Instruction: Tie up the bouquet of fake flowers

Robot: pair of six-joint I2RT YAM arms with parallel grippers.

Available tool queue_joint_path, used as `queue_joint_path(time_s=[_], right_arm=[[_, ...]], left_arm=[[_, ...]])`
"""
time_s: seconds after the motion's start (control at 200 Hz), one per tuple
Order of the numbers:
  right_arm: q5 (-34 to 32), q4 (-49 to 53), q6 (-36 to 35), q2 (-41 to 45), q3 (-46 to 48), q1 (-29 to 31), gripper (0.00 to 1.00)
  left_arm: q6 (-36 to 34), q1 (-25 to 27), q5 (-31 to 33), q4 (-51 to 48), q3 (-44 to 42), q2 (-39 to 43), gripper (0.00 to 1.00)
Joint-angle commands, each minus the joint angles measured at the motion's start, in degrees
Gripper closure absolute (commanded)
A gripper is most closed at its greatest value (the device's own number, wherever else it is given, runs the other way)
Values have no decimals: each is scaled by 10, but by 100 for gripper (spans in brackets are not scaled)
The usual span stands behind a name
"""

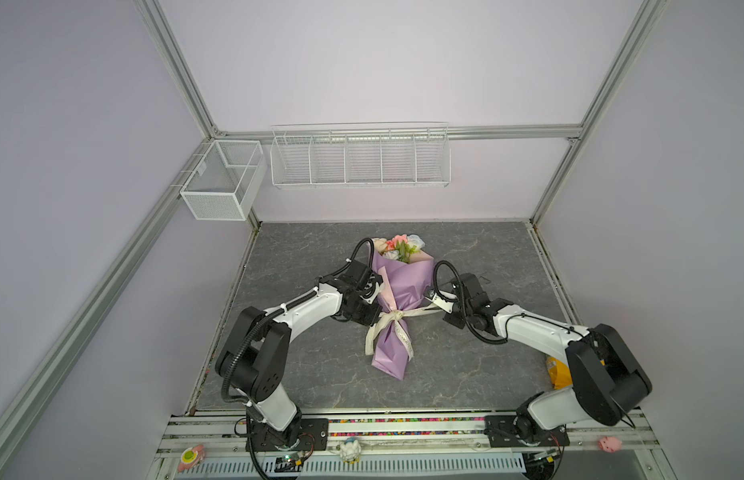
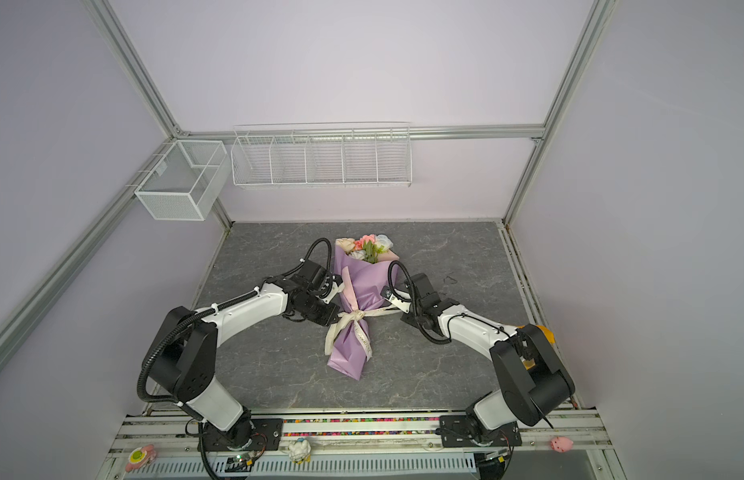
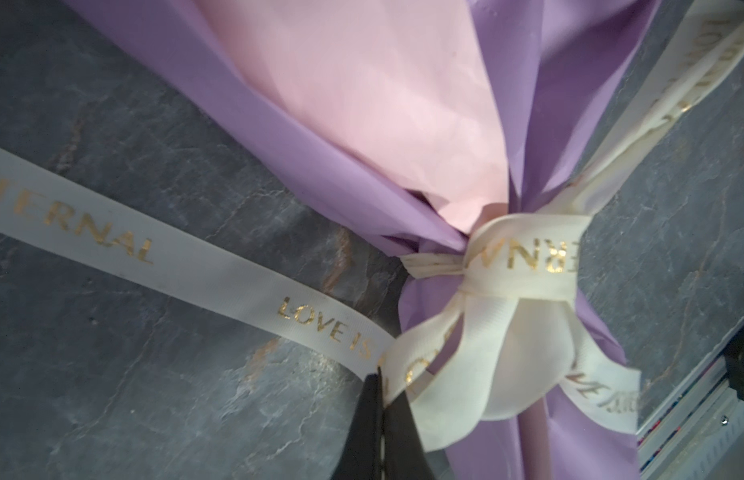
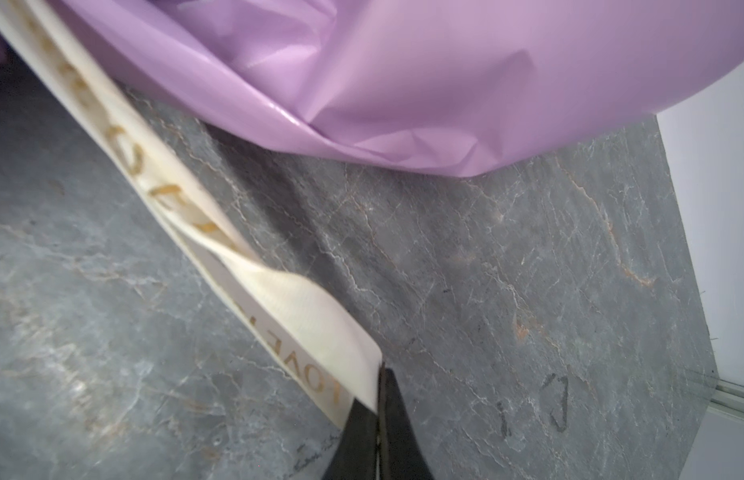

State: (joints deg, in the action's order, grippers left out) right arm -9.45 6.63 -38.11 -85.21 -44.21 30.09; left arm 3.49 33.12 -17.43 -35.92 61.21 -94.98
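A wrapped bouquet (image 1: 397, 286) lies flat mid-table (image 1: 466, 374), blooms (image 1: 397, 245) toward the back wall, its waist cinched by a cream ribbon (image 1: 393, 318); both arms flank it in both top views. The left gripper (image 3: 380, 386) is clamped on a ribbon strand just beside the knot (image 3: 524, 266); the right gripper (image 4: 380, 374) is pinched on a strand running taut from the far side of the bundle.

The bouquet looks light and likely to slide or roll if the pull is uneven; its lilac-and-pink paper (image 3: 362, 104) seems thin, glossy and quick to crease, so it is a poor place to grab. The ribbon appears slick and flat, best held across its width close to the knot; the narrow tied waist, where the stems bunch, is probably the only firm spot on the bundle itself.
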Motion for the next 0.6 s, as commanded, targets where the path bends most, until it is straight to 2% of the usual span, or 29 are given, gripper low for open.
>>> queue_joint_path(time_s=[0.0, 0.22, 0.51, 0.595], right_arm=[[-22, 7, 12, 3, 15, -16, 93], [-19, 8, 9, -5, 16, -26, 93], [-40, 5, 16, -20, 20, -48, 93], [-40, 4, 21, -21, 19, -56, 93]], left_arm=[[14, -15, 8, -6, -14, 22, 100], [10, -24, 10, -10, -28, 30, 100], [17, -37, 68, -33, -28, 23, 100], [13, -50, 66, -42, -29, 19, 100]])
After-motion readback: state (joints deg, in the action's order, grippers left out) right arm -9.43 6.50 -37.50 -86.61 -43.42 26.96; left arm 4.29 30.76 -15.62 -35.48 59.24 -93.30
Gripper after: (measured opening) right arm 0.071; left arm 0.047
